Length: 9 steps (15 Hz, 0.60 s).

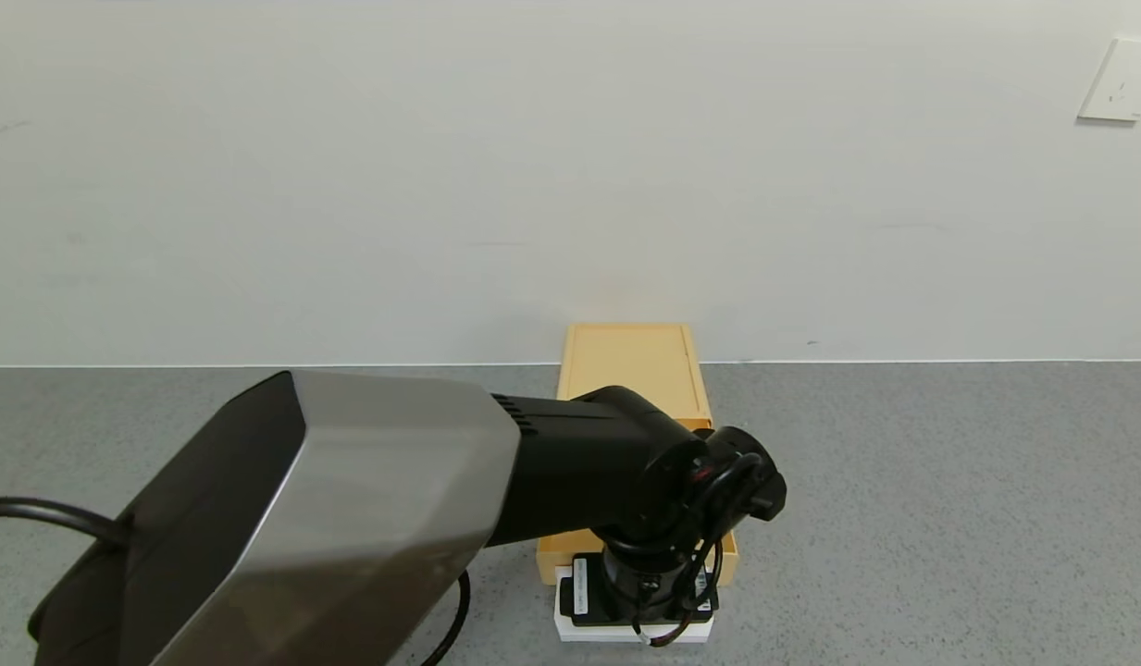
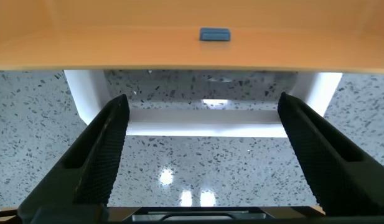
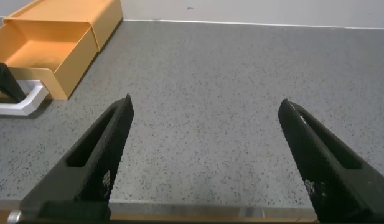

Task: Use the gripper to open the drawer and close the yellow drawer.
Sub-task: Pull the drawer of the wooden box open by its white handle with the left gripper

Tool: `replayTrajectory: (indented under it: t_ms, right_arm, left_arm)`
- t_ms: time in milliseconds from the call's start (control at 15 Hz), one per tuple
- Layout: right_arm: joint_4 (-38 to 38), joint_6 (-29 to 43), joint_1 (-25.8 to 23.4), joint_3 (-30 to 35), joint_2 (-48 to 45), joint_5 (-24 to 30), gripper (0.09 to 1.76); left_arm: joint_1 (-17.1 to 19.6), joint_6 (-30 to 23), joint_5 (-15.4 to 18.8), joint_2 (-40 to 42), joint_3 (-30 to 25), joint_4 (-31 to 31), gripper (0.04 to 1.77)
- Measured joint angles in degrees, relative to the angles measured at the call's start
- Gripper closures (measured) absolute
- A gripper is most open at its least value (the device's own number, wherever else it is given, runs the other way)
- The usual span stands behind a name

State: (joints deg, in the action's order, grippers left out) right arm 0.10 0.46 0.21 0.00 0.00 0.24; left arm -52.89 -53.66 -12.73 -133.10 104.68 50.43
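The yellow drawer [image 1: 729,555] stands pulled partly out of its flat yellow casing [image 1: 630,361], which sits against the wall. Its white loop handle [image 1: 566,629] faces the table's front edge. My left gripper [image 1: 637,615] hangs right over the handle. In the left wrist view the left gripper [image 2: 203,101] is open, with a black finger at each end of the handle bar [image 2: 207,122] and the drawer's yellow front [image 2: 117,46] just beyond. My right gripper [image 3: 206,102] is open and empty over bare table. The right wrist view shows the open drawer [image 3: 48,53] off to one side.
The table is grey speckled stone [image 1: 949,518] with a white wall behind. A white wall socket [image 1: 1121,80] is at the far right. A small blue piece [image 2: 215,34] sits inside the open yellow drawer. My left arm's grey casing [image 1: 329,518] hides the near left.
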Motion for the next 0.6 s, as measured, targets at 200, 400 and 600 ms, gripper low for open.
replayTrajectory:
  t_ms: [200,400,600]
  right_arm:
    - [0.0,0.0,0.0,0.0,0.0,0.0,0.14]
    - [0.0,0.0,0.0,0.0,0.0,0.0,0.14]
    - [0.0,0.0,0.0,0.0,0.0,0.0,0.14]
  left_arm:
    - [0.2,0.5,-0.2,1.3,0.5,-0.1,0.09]
    - [0.8,4.1,-0.2,4.7,0.6,0.0,0.09]
    - [1.4,11.7,0.1,10.1,-0.7,-0.2,0.09]
